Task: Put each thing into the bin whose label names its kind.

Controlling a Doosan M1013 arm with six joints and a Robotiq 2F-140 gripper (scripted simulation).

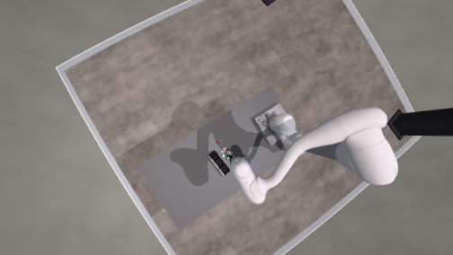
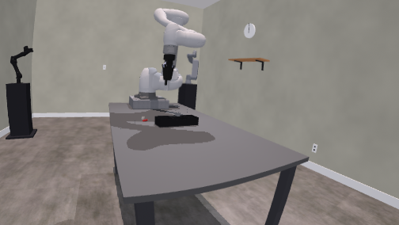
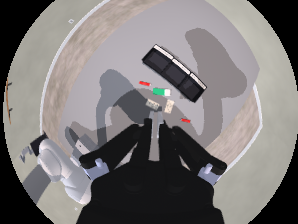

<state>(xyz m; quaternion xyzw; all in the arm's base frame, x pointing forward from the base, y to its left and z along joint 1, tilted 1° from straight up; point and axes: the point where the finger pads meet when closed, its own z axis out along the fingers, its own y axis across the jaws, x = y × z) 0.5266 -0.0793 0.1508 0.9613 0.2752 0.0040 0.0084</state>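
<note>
A row of black bins (image 3: 176, 72) stands on the grey table; it also shows in the exterior view (image 2: 176, 120) and from above (image 1: 218, 162). Their labels are too small to read. Beside the bins lie small things: a red one (image 3: 144, 83), a green and white one (image 3: 161, 91), two beige ones (image 3: 154, 104) (image 3: 169, 106) and another red one (image 3: 185, 120). One red thing shows in the side view (image 2: 145, 119). My gripper (image 3: 155, 117) (image 2: 166, 79) hangs high above the table, over the small things. Its fingers are shut with nothing between them.
The arm's base plate (image 2: 148, 102) stands at the table's far end. The arm's shadow falls across the table beside the bins. A black stand with a camera arm (image 2: 18, 107) is on the floor at the left, away from the table.
</note>
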